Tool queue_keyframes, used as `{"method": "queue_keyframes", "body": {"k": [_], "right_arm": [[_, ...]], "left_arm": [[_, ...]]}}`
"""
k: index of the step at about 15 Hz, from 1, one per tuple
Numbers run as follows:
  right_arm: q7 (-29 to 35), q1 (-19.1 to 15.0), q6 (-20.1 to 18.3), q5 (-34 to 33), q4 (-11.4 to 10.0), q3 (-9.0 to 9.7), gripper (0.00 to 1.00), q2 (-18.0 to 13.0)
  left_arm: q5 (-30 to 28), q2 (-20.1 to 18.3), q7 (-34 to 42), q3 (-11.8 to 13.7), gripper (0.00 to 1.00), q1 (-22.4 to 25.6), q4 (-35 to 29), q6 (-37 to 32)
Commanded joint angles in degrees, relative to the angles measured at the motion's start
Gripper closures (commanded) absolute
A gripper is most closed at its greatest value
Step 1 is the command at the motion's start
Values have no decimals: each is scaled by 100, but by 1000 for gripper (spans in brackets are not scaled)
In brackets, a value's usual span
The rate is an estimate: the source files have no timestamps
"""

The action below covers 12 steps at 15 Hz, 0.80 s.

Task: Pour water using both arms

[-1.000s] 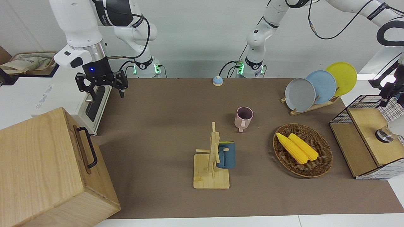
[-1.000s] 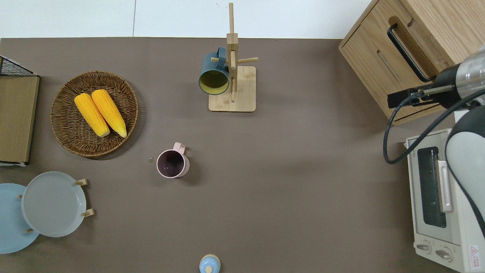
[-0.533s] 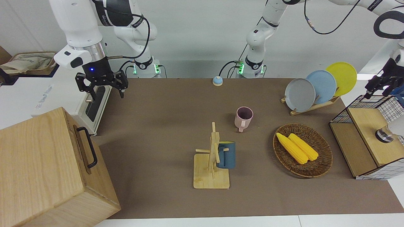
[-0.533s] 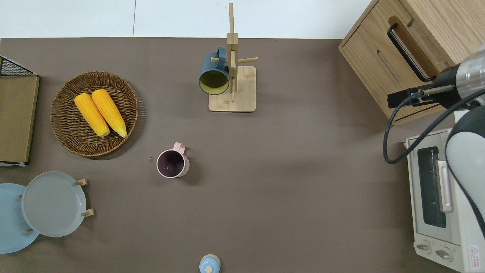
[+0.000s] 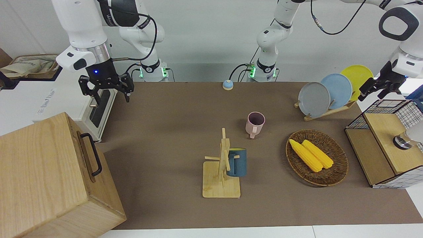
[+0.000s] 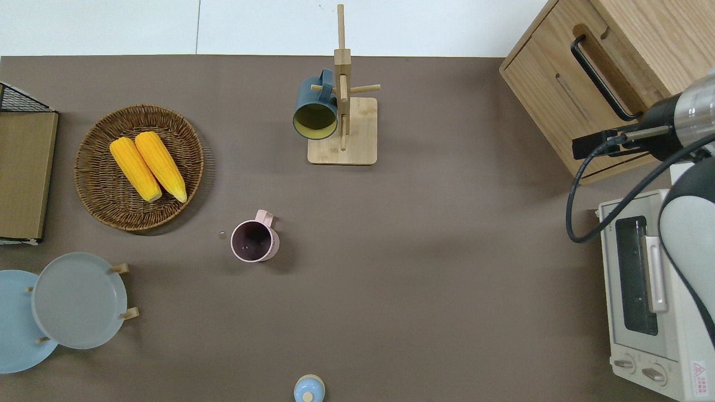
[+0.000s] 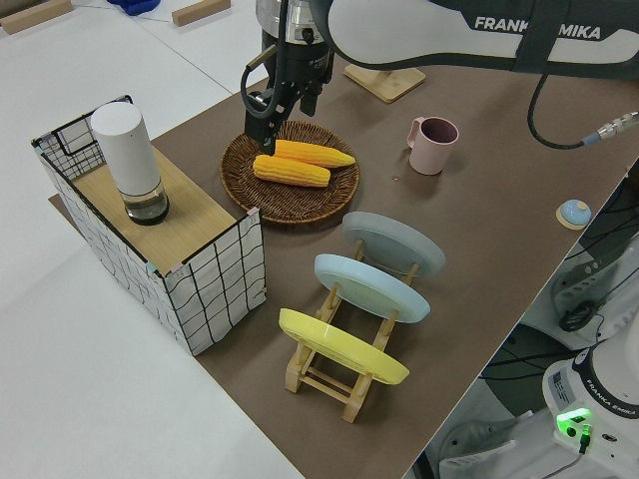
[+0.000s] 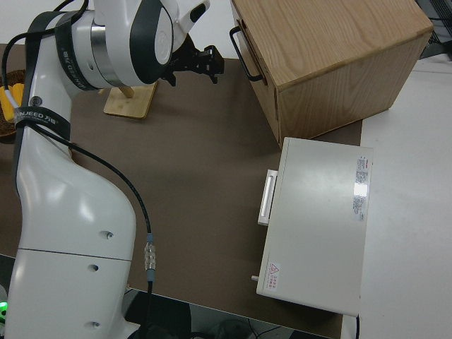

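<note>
Nothing grasped yet. Left end effector [image 5: 380, 87] spread, empty, aloft. Right end effector [image 5: 106, 86] spread, empty. Pink cup [image 5: 255, 123] untouched on desk [image 5: 165, 132]. Pouring judged wholly outstanding.

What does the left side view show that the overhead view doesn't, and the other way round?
Only the left side view shows the left gripper, the white cylinder standing on the wire-sided box, and the yellow plate in the rack. Only the overhead view shows the blue mug hanging on the wooden mug stand, the wooden cabinet and the toaster oven. Both show the pink cup, the basket with two corn cobs, and the grey plate.
</note>
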Motion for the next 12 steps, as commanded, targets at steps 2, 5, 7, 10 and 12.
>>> {"method": "queue_keyframes", "body": {"k": [2, 5, 7, 10, 12], "right_arm": [[-102, -95, 38, 66, -68, 68, 7, -84], [-102, -95, 38, 66, -68, 68, 7, -84], [-102, -95, 38, 66, -68, 68, 7, -84], [-102, -95, 38, 66, -68, 68, 7, -92], [-102, -95, 38, 66, -68, 68, 7, -84]], "left_arm": [[546, -170, -687, 137, 2, -1009, -22, -453], [565, -170, -1252, 409, 2, -1949, -22, -577], [495, -170, -1332, 568, 2, -2486, -13, -682], [495, -170, -1358, 577, 2, -2909, -13, -997], [477, -178, -1332, 577, 2, -3050, -13, -1095]]}}
